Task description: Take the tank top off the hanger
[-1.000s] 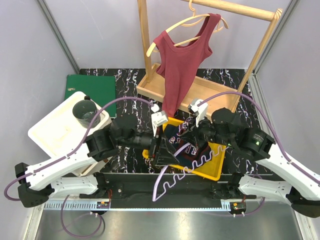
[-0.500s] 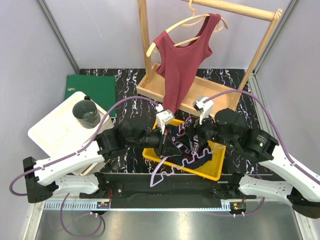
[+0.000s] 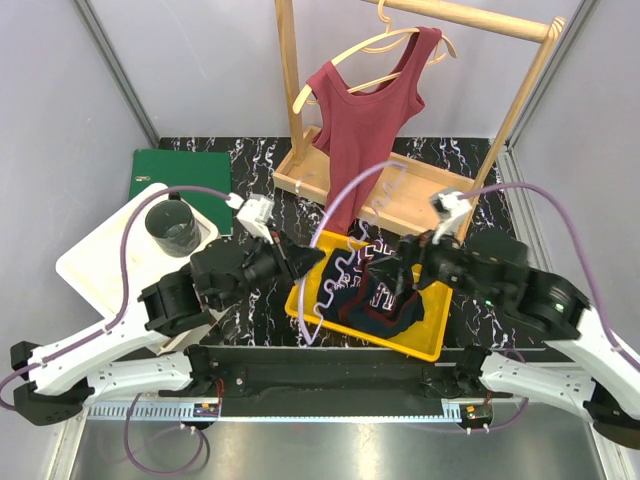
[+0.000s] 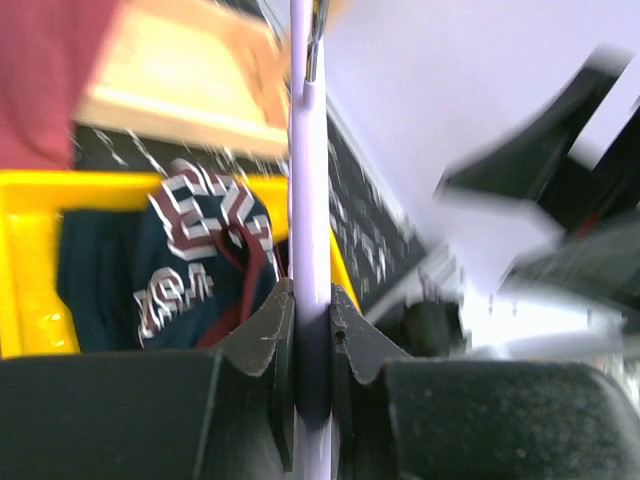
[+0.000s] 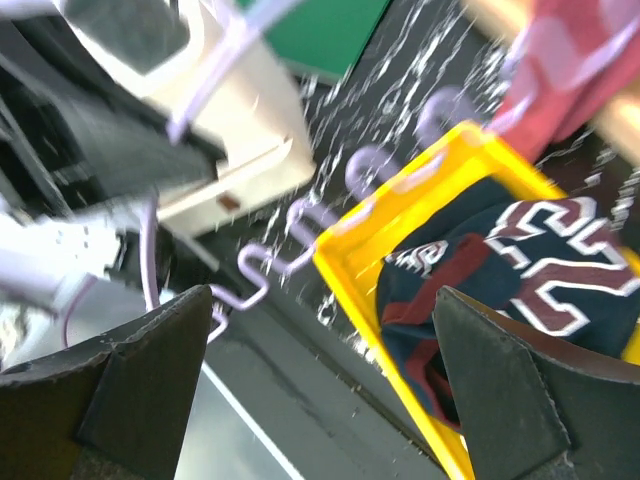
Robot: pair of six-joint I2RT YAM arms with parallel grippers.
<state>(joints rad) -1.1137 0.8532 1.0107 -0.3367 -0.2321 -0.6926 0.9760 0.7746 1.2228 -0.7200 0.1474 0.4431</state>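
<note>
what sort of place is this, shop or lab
Probably a robot lab test cell, not a shop: bare grey panel walls, a wooden rack with one tank top, a yellow tray.

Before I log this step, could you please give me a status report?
Left end effector shut on lavender plastic hanger. Right end effector open, empty. Navy lettered tank top lying in yellow plastic bin, seemingly off hanger.

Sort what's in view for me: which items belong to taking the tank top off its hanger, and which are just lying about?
Job, judging by the arms: navy jersey-style tank top with maroon-and-white lettering; lilac plastic hanger clamped in the left gripper; yellow plastic bin holding the top.
Lying about: maroon tank top on a wooden hanger; wooden rack; green folder; dark cup; white block.
</note>
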